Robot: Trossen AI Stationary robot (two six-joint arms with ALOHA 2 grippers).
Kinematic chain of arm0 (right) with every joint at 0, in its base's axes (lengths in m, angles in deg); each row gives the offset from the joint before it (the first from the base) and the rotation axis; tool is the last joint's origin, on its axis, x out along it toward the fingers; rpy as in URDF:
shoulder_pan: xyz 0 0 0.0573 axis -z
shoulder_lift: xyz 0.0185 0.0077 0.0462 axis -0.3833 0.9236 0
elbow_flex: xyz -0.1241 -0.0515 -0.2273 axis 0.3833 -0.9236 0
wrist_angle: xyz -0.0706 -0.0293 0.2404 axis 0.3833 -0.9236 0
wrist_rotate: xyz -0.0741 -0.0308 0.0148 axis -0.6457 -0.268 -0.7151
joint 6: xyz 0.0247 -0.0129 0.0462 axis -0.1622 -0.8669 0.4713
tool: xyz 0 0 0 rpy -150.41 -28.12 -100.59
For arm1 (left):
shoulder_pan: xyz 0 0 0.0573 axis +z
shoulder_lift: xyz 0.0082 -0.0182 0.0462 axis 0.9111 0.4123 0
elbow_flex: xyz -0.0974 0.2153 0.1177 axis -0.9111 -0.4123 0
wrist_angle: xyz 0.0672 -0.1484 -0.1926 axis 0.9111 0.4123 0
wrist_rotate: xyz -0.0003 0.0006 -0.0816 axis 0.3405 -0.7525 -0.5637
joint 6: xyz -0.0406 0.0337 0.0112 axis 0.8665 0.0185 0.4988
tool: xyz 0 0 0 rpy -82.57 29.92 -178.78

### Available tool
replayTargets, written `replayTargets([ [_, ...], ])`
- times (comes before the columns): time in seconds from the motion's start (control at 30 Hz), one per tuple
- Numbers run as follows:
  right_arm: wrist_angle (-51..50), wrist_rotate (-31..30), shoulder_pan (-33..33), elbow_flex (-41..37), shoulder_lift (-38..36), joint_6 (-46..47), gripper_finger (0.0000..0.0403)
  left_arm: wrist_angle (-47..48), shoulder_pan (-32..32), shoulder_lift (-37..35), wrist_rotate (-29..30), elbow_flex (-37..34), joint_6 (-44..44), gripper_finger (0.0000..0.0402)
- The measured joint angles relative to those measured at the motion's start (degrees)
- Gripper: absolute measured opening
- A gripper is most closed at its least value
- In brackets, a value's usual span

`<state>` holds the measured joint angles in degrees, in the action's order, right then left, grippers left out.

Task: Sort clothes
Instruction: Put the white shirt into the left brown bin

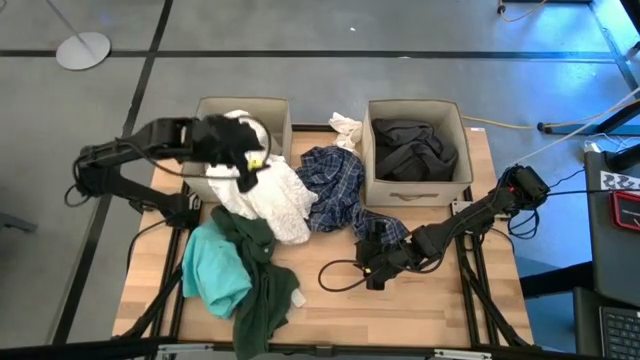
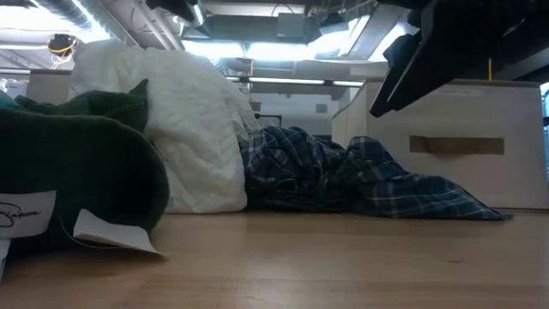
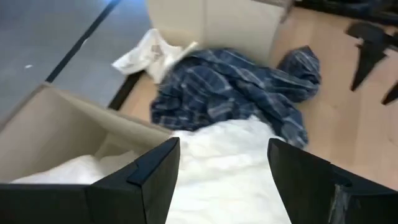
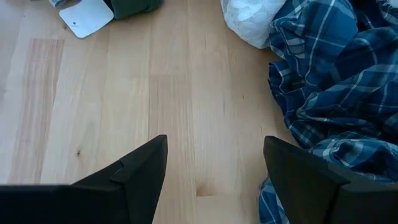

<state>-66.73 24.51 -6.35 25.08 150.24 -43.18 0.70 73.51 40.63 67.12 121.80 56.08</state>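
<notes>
Clothes lie heaped on the worktop (image 1: 420, 310) beside the left beige box (image 1: 275, 112): a white garment (image 1: 275, 200) spills from that box over its rim, with the blue plaid shirt (image 1: 335, 185), teal garment (image 1: 215, 270) and dark green garment (image 1: 262, 285) nearby. The left gripper (image 3: 221, 180) hovers over this box, fingers spread above the white fabric. The right gripper (image 4: 214, 180), fingers spread and empty, sits low near the plaid shirt. A dark grey garment (image 1: 415, 148) fills the right box (image 1: 415, 190).

Robotics lab, grey taped floor (image 1: 300, 80), ceiling ducts (image 2: 171, 17) (exposed)
</notes>
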Motion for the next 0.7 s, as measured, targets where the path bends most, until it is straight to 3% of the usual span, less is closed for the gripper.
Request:
replayTargets([
  [0.33, 0.4, 0.1, 0.0, 0.0, 0.0, 0.0, 0.0269, 6.4, -12.2, 5.7, 13.3, 0.0, 6.8, 0.0232],
  [0.7, 0.6, 0.2, 0.0, 0.0, 0.0, 0.0, 0.0269, 12.6, -10.9, 10.4, 15.0, 0.0, 9.4, 0.0232],
])
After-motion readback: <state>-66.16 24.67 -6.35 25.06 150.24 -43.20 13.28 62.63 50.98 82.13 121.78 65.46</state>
